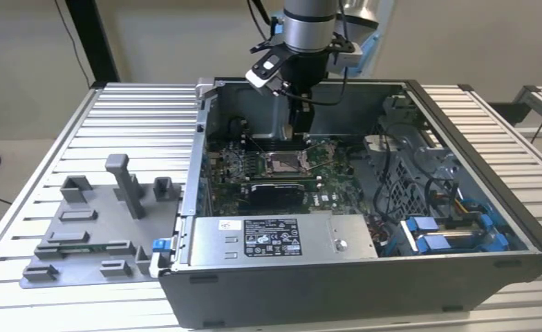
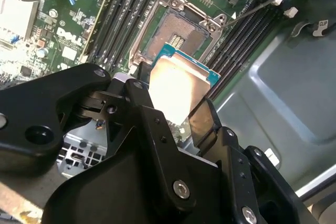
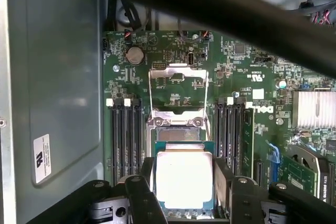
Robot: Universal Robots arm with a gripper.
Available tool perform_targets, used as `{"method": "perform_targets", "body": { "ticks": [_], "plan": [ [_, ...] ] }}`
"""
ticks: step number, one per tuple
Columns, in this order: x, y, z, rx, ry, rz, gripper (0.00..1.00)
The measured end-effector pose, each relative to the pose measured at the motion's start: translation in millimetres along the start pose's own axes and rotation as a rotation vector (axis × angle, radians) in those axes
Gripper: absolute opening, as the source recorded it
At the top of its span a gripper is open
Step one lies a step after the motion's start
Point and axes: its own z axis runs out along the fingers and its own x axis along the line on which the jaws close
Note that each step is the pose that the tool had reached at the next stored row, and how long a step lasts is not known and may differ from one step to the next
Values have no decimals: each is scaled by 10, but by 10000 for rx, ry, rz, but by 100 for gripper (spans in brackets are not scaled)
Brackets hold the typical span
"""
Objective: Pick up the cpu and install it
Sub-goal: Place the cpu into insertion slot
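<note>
cpu point(image 3: 184, 179): silvery-white top, bright with glare; teal-green rim.
gripper point(image 2: 170, 98): matt black; silver screw heads.
motherboard point(image 3: 173, 56): green, with fine white markings.
socket frame point(image 2: 184, 30): bright silver metal; dark centre.
memory slots point(image 3: 126, 129): black parallel stripes; white end latches.
computer case point(image 1: 345, 290): dark grey outside, lighter grey inside.
power supply point(image 1: 336, 238): silver-grey; black label with white print.
drive brackets point(image 1: 446, 232): blue.
tray point(image 1: 77, 235): uniform mid grey.
table point(image 1: 133, 124): silver-grey; parallel ribbed slats.
</note>
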Motion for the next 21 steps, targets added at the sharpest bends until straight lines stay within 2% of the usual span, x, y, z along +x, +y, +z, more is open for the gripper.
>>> {"method": "perform_targets", "body": {
  "ticks": [12,21],
  "plan": [
    [16,-3,160,3,83,2,0],
    [26,-5,226,10,98,-9,0]
  ]
}}
